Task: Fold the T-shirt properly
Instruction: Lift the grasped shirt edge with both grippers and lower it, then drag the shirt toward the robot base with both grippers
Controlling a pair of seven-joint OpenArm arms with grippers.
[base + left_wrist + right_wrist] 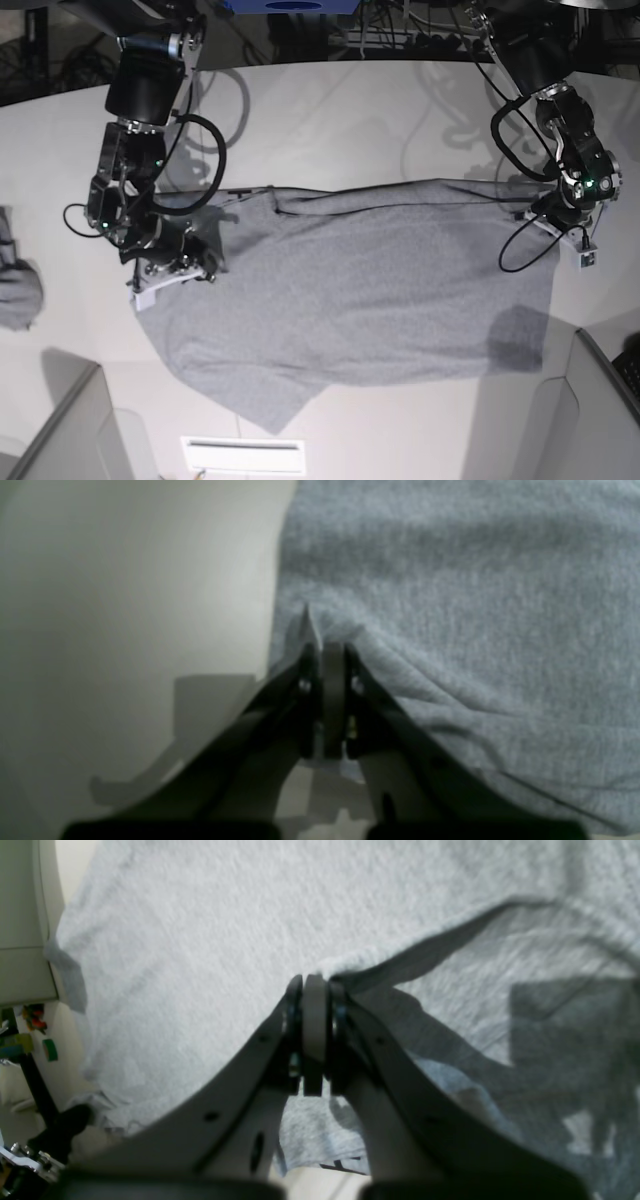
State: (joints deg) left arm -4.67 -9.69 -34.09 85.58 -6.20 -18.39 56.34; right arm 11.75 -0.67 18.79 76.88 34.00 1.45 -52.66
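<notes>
The T-shirt [350,290] lies spread across the white table [350,100], plain side up, with one sleeve trailing toward the near edge and a fold line along its far edge. The right gripper [315,980] sits at the shirt's left edge in the base view, jaws nearly closed on a raised pinch of fabric. The left gripper [327,647] sits at the shirt's right edge, jaws likewise close together with a tuft of cloth between them.

Risk: each hold covers only a small tuft. If either jaw slackens before the fold is laid, that edge can drop and wrinkle. Uneven travel between the arms would skew the fold. A small grey cloth lump [18,290] lies well apart at far left.
</notes>
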